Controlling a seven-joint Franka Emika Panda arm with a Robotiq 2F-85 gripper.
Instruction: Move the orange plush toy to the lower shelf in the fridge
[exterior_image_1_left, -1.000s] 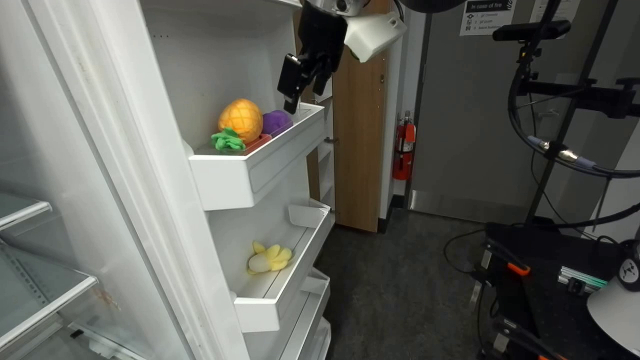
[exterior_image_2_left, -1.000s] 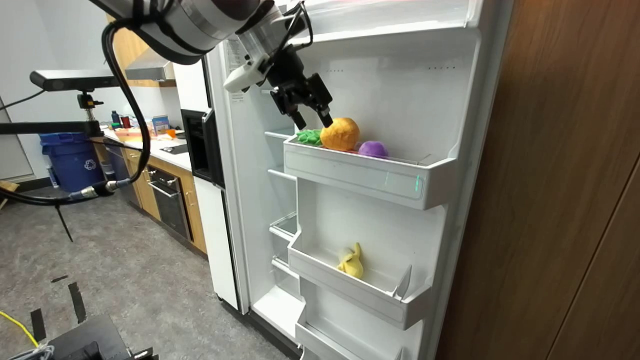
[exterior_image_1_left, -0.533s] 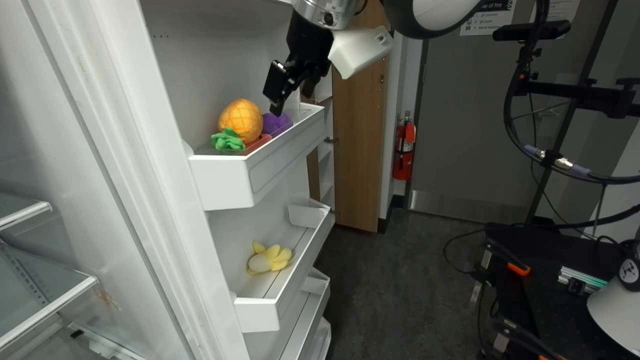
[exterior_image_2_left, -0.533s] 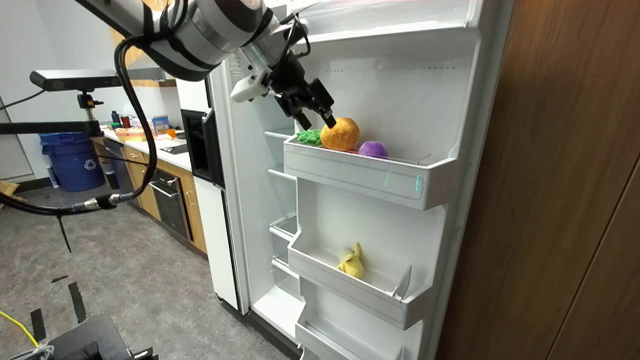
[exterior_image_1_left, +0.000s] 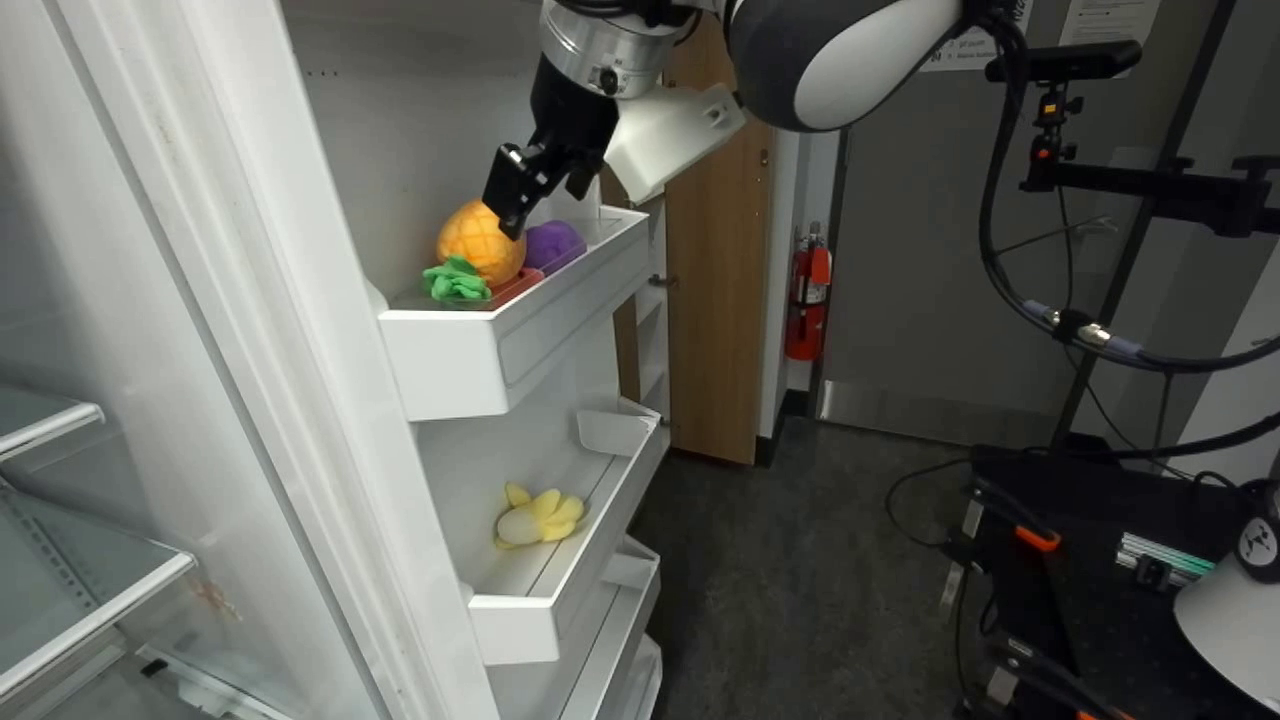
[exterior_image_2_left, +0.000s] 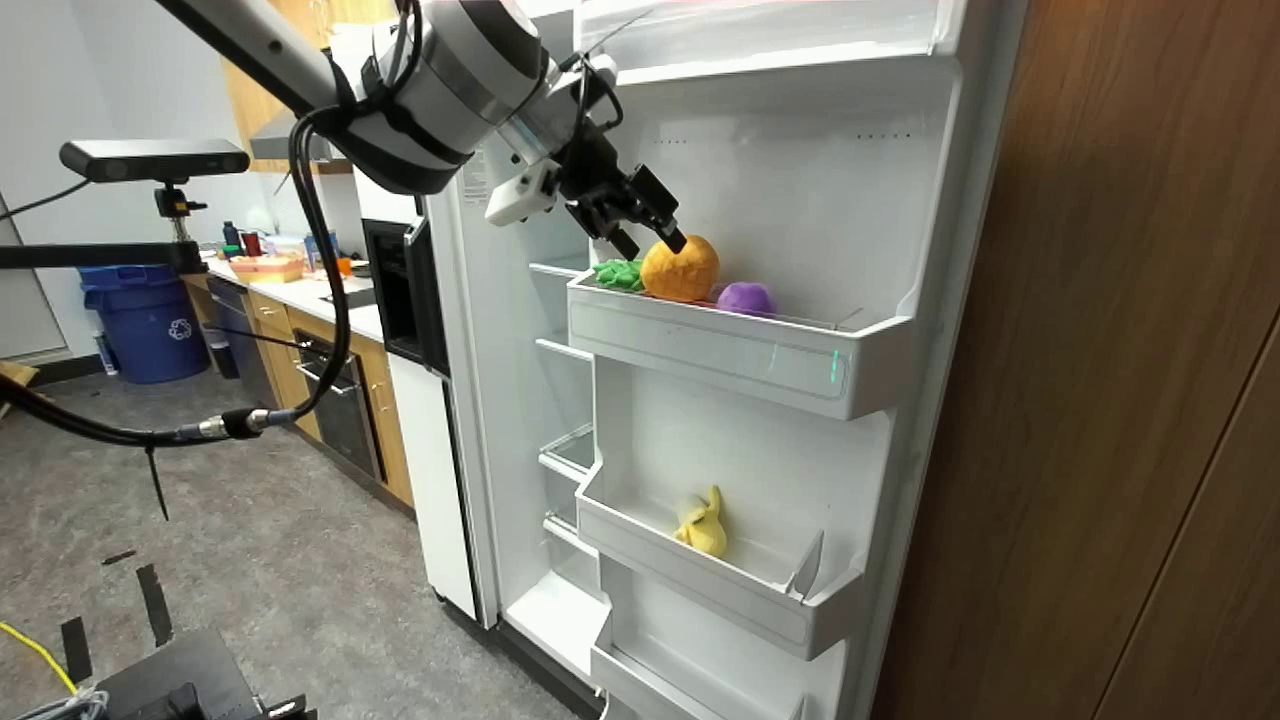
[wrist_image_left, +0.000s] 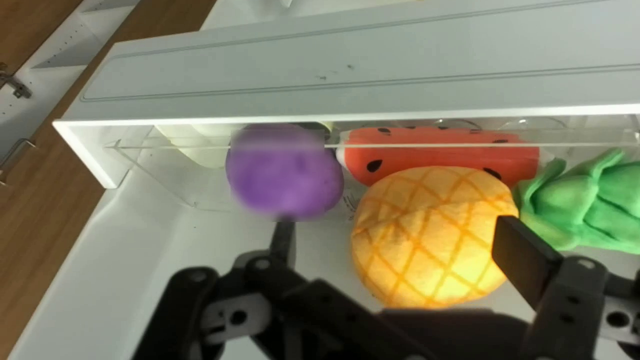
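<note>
At left in the wrist view, a purple plush (wrist_image_left: 285, 172) shares a white door bin (wrist_image_left: 350, 57) with the orange plush toy (wrist_image_left: 430, 240), seen between fingers (wrist_image_left: 525, 260) spread wide and holding nothing; green leaves (wrist_image_left: 580, 200) lie right.

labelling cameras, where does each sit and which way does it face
Exterior view: looks along the door bins from their near end; arm and gripper show.
Exterior view: faces the fridge door from in front; arm and gripper show.
Wrist view: on the wrist, facing the orange plush toy; fingers show.
Both exterior views share the door bins and pale yellow item.
</note>
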